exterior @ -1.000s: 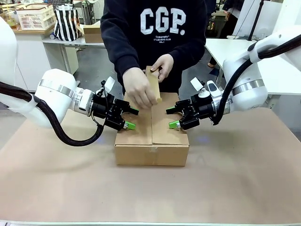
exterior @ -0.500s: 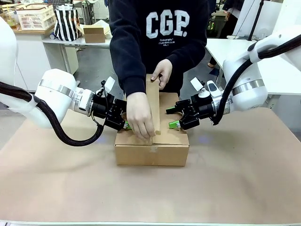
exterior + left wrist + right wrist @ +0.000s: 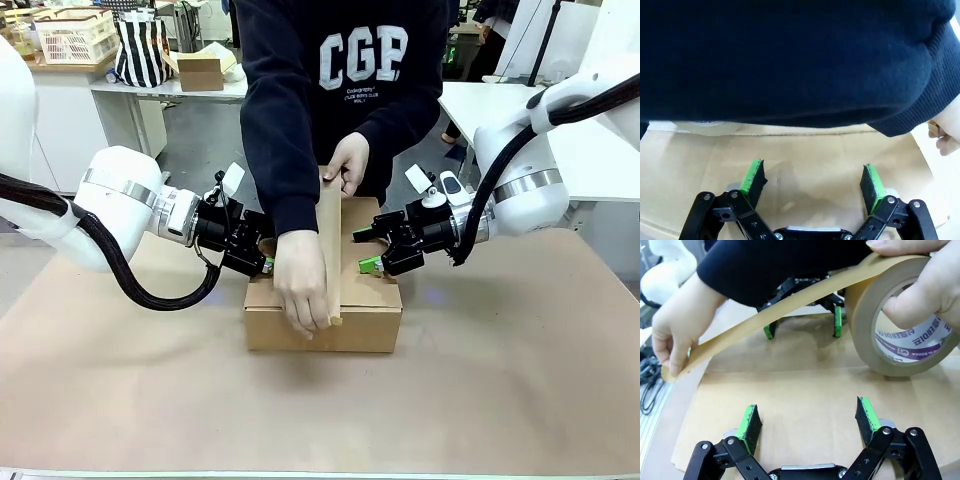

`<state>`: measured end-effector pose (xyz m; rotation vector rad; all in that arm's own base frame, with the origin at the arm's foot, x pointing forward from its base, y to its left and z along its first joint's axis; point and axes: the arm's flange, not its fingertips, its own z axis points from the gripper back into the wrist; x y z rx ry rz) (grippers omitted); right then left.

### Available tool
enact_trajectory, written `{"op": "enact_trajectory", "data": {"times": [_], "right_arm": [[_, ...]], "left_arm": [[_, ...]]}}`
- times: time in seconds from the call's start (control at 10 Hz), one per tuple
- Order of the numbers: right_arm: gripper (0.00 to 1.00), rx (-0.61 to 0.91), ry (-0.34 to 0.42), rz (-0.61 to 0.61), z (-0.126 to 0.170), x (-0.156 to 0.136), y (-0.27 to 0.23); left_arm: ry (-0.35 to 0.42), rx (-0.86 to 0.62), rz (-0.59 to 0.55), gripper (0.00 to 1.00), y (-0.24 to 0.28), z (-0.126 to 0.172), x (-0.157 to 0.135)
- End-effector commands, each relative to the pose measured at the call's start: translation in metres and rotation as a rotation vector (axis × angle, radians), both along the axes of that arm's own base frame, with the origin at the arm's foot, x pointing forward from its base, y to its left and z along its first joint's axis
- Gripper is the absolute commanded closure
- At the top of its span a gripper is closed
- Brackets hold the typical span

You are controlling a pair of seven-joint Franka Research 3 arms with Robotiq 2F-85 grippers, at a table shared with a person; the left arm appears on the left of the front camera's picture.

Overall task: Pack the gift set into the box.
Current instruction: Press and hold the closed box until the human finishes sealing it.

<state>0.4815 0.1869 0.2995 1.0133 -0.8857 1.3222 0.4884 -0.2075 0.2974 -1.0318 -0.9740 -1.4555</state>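
Person's hands (image 3: 303, 290) stretching tape (image 3: 790, 302) over box (image 3: 322, 305), both grippers (image 3: 262, 262) (image 3: 372, 252) spread, flanking.

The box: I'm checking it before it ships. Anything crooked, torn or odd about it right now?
Nothing stands out. The box sits square with its flaps down; a person's hand pulls a tape strip straight along the centre seam from the roll. Left gripper and right gripper stand open at either side.
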Motion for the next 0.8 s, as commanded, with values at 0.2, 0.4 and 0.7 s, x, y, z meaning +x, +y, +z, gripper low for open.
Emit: {"op": "enact_trajectory", "data": {"times": [0.2,0.4,0.7], "right_arm": [[0.0,-0.007,0.004,-0.002,-0.0023,-0.0006,0.0003],[0.0,-0.007,0.004,-0.002,-0.0023,-0.0006,0.0003],[0.0,-0.007,0.004,-0.002,-0.0023,-0.0006,0.0003]], "left_arm": [[0.001,-0.005,0.008,0.0,0.0013,-0.0036,-0.0017],[0.001,-0.005,0.008,0.0,0.0013,-0.0036,-0.0017],[0.001,-0.005,0.008,0.0,0.0013,-0.0036,-0.0017]]}}
